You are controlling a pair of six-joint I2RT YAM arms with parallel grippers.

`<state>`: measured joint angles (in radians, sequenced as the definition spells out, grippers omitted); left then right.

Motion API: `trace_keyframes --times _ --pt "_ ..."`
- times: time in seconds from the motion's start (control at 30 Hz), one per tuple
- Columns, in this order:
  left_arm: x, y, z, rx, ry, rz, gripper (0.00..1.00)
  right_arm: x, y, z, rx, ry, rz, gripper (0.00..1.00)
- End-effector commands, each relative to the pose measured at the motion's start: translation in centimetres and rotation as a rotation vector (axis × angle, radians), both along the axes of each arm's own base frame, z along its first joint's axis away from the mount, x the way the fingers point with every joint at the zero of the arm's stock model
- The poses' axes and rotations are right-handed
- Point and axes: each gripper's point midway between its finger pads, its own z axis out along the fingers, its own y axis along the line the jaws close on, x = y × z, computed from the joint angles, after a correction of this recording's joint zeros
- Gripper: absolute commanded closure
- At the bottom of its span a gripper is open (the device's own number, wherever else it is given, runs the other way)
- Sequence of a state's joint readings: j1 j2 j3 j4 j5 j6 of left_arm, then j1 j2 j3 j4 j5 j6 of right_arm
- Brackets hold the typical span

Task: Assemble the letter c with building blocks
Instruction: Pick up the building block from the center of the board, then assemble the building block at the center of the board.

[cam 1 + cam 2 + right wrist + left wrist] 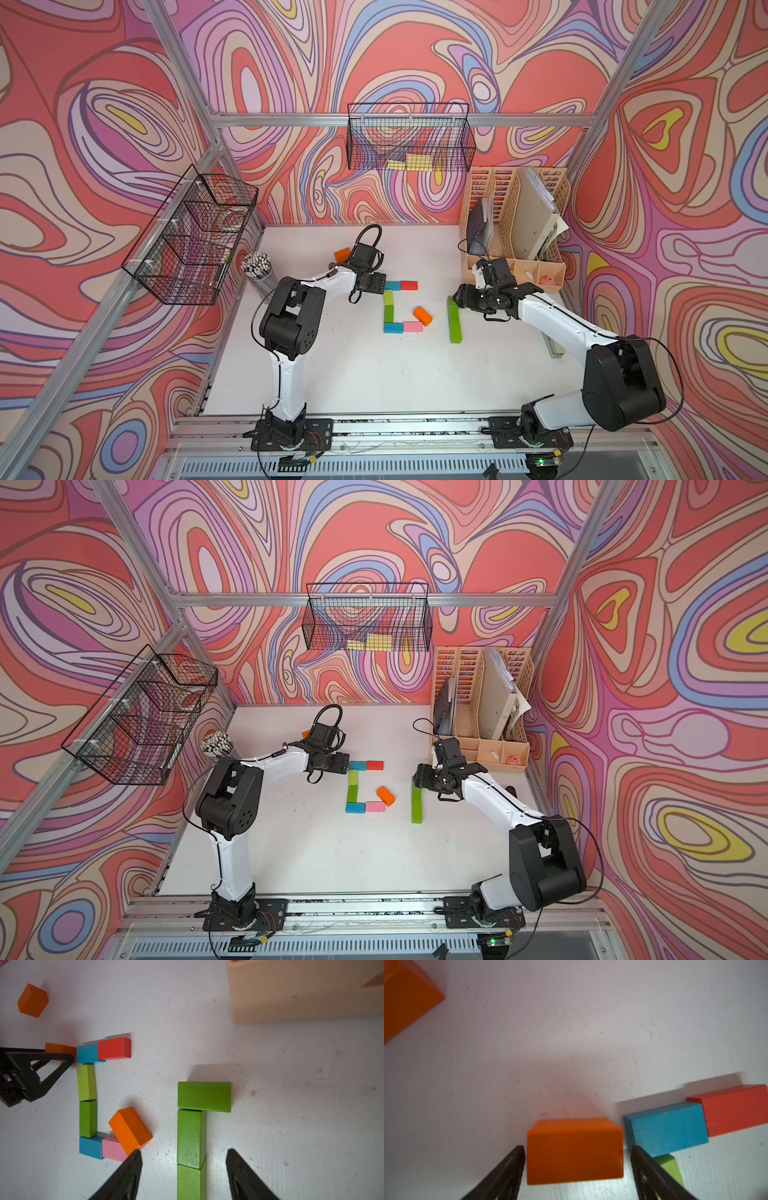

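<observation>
Left wrist view: the left gripper [577, 1147] has its fingers [512, 1167] spread wide around an orange block [574, 1151]. A sliver of table [571, 1032] shows at each side, so nothing is clamped. Just outside one finger a blue block [666, 1130] lies end to end with a red block [735, 1109].

The right gripper [184, 1150] is also wide, straddling a green row [191, 1138] without touching it. Just ahead of its fingertips a crosswise green block [204, 1096] caps that row.

Outside one right finger sits the letter. The blue and red pieces make one bar, a light green block [86, 1082] and a dark green block [88, 1119] make the spine, and a second blue block [90, 1147] and a pink block [113, 1148] make the other bar. By my reading the C is essentially formed.

A tilted orange block [129, 1128] lies skewed by the pink end, close to that finger, and probably needs straightening or clearing. The straddled orange piece crowds the outer corner. A loose orange block [33, 1000] lies well beyond.

Beyond the right fingertips a beige organizer [301, 991] limits reach.
</observation>
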<state>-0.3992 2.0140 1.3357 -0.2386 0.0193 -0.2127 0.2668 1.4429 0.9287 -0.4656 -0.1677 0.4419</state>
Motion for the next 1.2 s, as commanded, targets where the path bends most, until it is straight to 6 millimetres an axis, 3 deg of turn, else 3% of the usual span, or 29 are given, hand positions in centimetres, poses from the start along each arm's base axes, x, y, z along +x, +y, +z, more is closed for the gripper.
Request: trace_keyframes --times 0.0,0.27,0.47,0.6,0.77,1.0,1.17 --pt "0.9 -0.5 0.5 -0.021 -0.02 -0.015 0.25 -0.4 -0.3 -0.6 0.004 0.012 0.003 0.32" --pt "0.6 -0.7 1.1 -0.035 -0.026 -0.023 0.42 -0.6 -0.5 0.1 0.016 -0.003 -0.001 0.34" --pt "-0.7 -1.1 5.1 -0.133 -0.089 -0.022 0.54 -0.9 1.3 2.5 0.108 -0.087 0.083 0.37" --pt "-2.6 -1.4 7.9 -0.223 -0.091 -0.004 0.54 -1.1 2.2 4.6 0.156 -0.184 0.148 0.37" --pt "-5.4 -1.7 10.8 -0.357 -0.053 0.034 0.54 -1.6 3.8 5.7 0.232 -0.271 0.245 0.37" --pt "-10.2 -4.3 13.0 -0.614 0.177 0.045 0.54 -2.8 5.8 8.5 0.335 -0.512 0.402 0.36" --pt "-12.5 -6.6 15.1 -0.855 0.296 0.022 0.56 -4.6 8.4 10.8 0.361 -0.75 0.567 0.35"
